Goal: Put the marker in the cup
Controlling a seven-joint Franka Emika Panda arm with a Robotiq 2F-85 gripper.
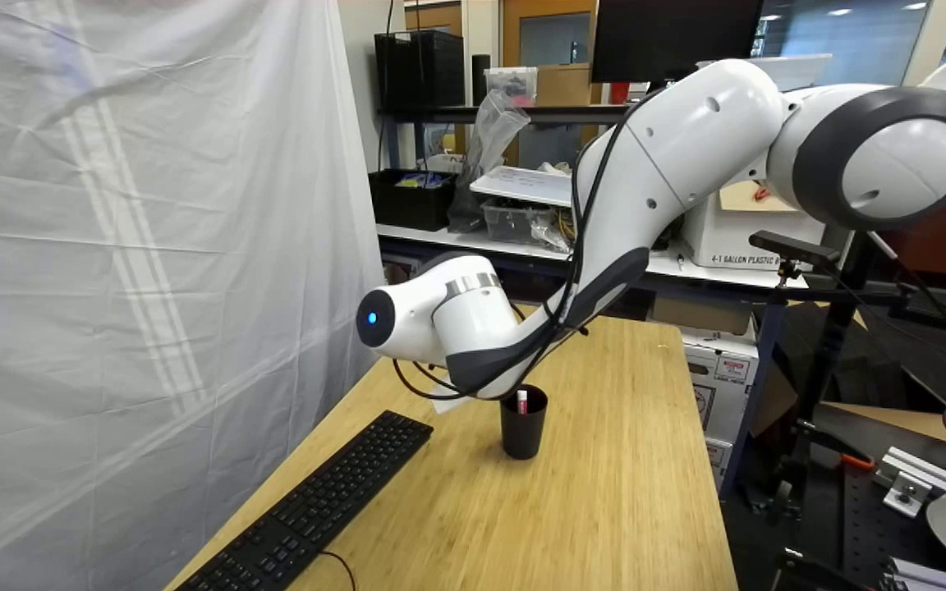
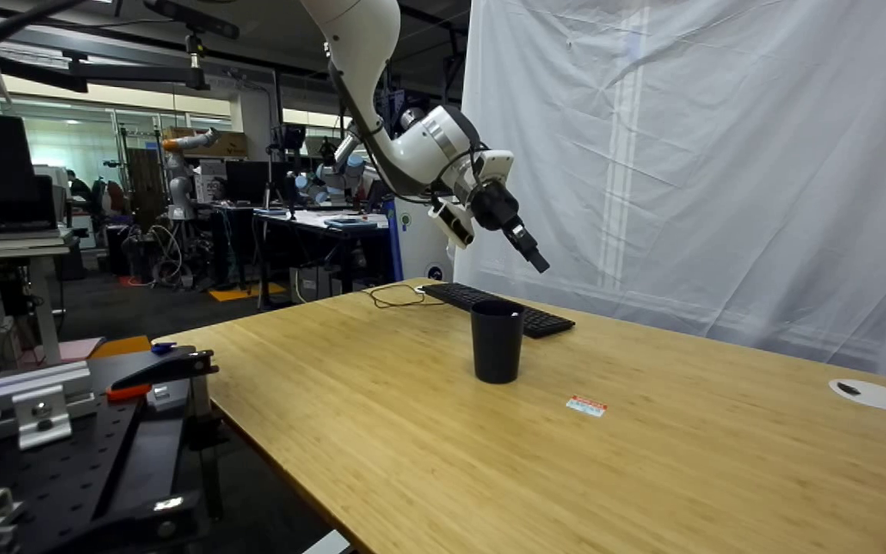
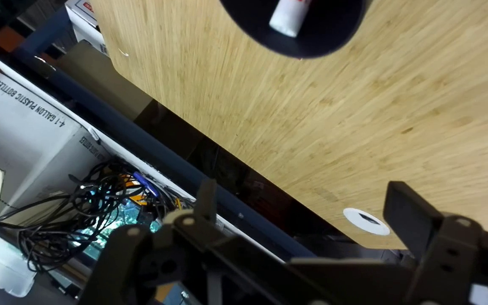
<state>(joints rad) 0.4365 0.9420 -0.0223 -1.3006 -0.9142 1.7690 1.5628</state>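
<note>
inside the tapered cup on a grained wooden tabletop stands a white-ended marker, jaws wide apart, empty.

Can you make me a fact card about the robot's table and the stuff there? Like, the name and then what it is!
Table: light wood
Cup: black, standing upright on the table
Marker: inside the cup, white end up, some red on it
Keyboard: black, lying on the table
Gripper: open, holding nothing, up in the air
Job: looks done, since the marker is in the cup
</note>
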